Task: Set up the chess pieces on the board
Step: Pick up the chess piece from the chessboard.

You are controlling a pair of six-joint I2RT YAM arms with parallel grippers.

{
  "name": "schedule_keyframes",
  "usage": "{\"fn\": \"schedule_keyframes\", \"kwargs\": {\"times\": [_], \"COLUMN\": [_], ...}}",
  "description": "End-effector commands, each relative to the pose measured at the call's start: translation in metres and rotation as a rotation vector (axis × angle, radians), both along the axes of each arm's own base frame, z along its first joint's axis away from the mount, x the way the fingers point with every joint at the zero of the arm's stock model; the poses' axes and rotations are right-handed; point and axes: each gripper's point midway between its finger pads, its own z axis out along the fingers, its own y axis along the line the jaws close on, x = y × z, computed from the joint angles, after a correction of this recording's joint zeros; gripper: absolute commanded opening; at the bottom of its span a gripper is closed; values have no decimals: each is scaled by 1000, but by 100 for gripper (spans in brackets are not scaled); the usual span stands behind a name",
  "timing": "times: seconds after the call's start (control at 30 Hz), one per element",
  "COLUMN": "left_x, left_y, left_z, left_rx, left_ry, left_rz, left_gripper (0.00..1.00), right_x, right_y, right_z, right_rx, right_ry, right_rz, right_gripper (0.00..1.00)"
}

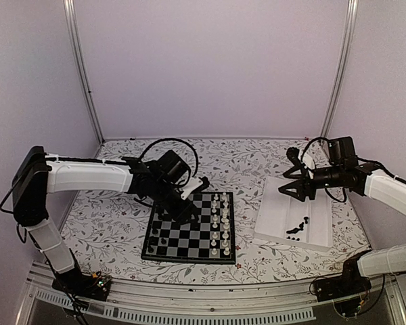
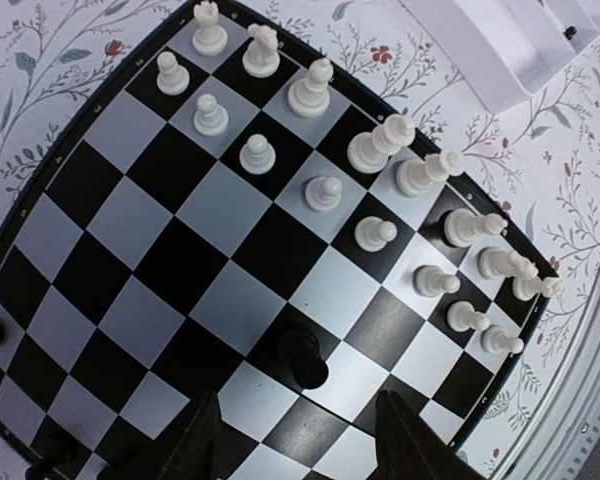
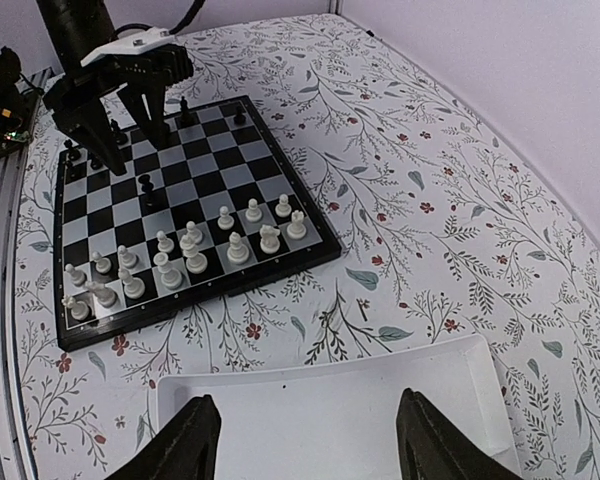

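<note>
The board (image 1: 189, 230) lies in front of the left arm, with white pieces along its right side. A few black chess pieces (image 1: 164, 240) stand at its left. My left gripper (image 1: 182, 214) hovers open over the board. In the left wrist view its fingers (image 2: 195, 445) stand apart, and one black piece (image 2: 306, 356) stands free on a dark square just ahead of them. Several more black pieces (image 1: 299, 227) lie in the white tray (image 1: 284, 210). My right gripper (image 1: 294, 194) hangs open and empty above the tray's far end (image 3: 330, 400).
White pieces (image 2: 380, 145) fill two rows along one side of the board (image 2: 180, 250). The right wrist view shows the left gripper (image 3: 120, 95) over the board (image 3: 230, 150). Floral cloth (image 1: 250, 162) covers the table, with walls close on three sides.
</note>
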Motion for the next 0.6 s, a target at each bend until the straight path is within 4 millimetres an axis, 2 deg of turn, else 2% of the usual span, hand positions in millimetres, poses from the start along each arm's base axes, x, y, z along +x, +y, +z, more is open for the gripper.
{"fn": "schedule_keyframes", "kwargs": {"times": [0.0, 0.2, 0.47, 0.57], "left_x": [0, 2, -3, -3], "left_y": [-17, -22, -19, -16], "left_z": [-1, -15, -21, -24], "left_rx": [-7, 26, 46, 60], "left_ry": [2, 22, 54, 54], "left_rz": [-37, -56, -63, -58], "left_gripper": [51, 40, 38, 30], "right_x": [4, 5, 6, 6], "right_y": [2, 2, 3, 3], "right_z": [3, -1, -6, -6], "right_rx": [8, 0, -6, -6], "right_ry": [-18, -4, 13, 13], "right_rz": [12, 15, 21, 23], "right_gripper": [64, 64, 64, 64]}}
